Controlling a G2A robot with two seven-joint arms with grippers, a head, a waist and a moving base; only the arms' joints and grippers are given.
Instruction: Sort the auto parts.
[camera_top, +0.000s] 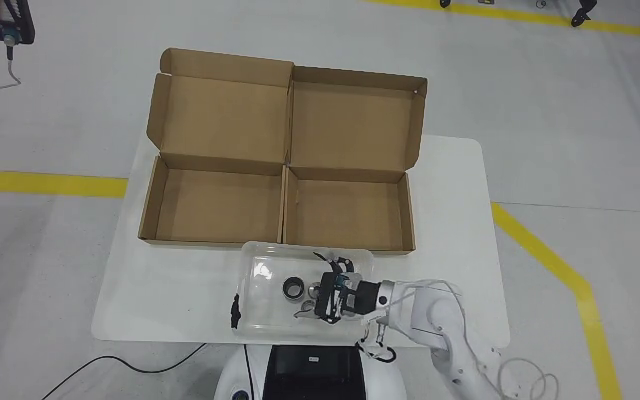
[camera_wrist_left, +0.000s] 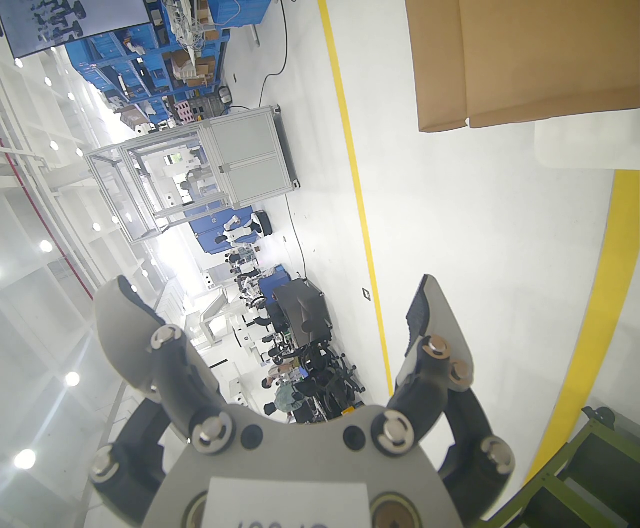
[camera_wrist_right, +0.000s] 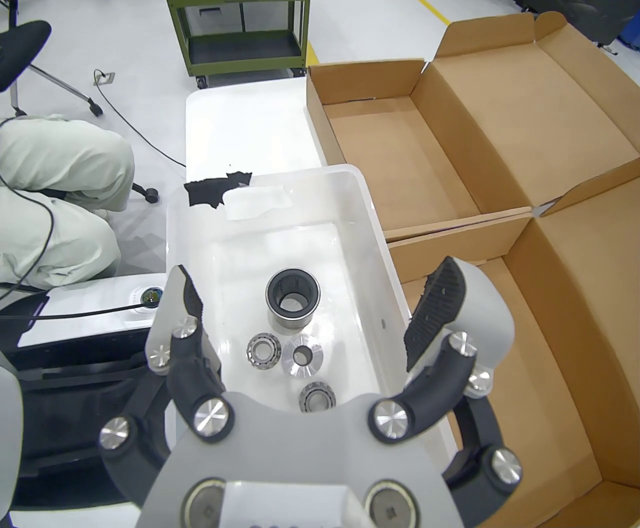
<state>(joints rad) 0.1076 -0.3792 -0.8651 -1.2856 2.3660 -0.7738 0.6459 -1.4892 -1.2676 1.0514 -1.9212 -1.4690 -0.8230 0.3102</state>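
I read right jaws wide open, empty, over clear plastic tub (camera_wrist_right: 372, 210) of silver metal rings (camera_wrist_right: 301, 356) | left jaws open, empty.

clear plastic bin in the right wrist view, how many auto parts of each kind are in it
small silver toothed metal bearing rings: 2
large dark-rimmed metal cylinder sleeve: 1
shiny silver cone-shaped metal disc with a centre hole: 1
total: 4

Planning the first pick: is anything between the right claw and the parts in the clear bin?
Nothing visible. The open right claw hangs over the clear bin, its black sleeve and bearings uncovered below.
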